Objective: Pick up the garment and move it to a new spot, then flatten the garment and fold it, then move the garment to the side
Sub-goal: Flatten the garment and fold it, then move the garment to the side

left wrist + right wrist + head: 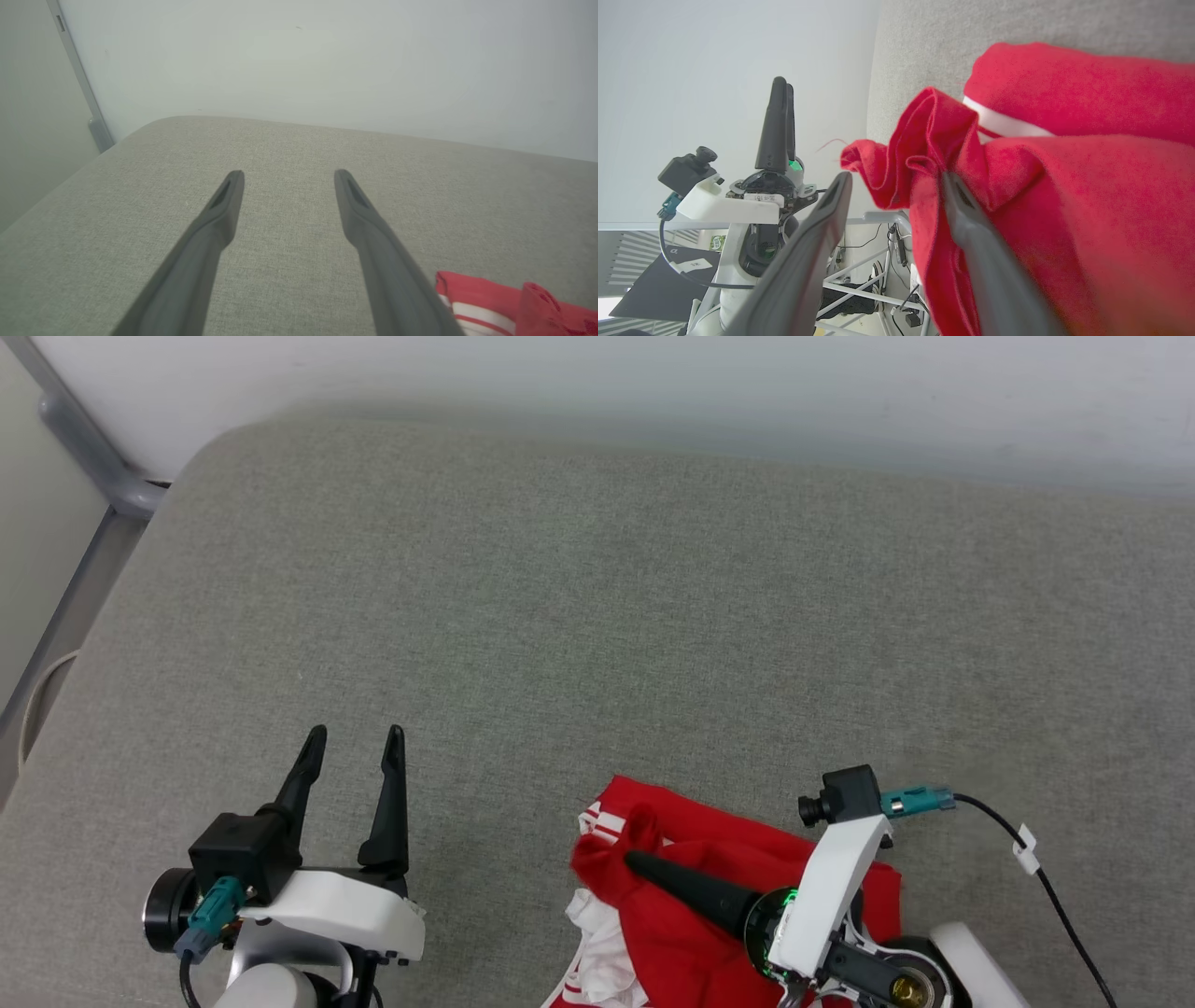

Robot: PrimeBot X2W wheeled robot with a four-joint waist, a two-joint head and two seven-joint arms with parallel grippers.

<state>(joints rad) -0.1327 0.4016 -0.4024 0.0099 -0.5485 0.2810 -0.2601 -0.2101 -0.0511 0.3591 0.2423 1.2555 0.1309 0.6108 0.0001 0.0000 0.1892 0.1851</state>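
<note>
Bright red jersey T-shirt (672, 957) with white striped trim: bunched; flattening, folding and set-aside outstanding.
It lies in soft, loose folds at 6 o'clock on the grey coarse-weave padded table (597, 616). Right claw (896, 179) released, a fold apparently draped on one finger; left claw (356, 737) released, empty, at 7 o'clock.

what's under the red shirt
The garment lies crumpled on the grey cushion, bare fabric showing beside it. Anything beneath its folds is covered.
</note>
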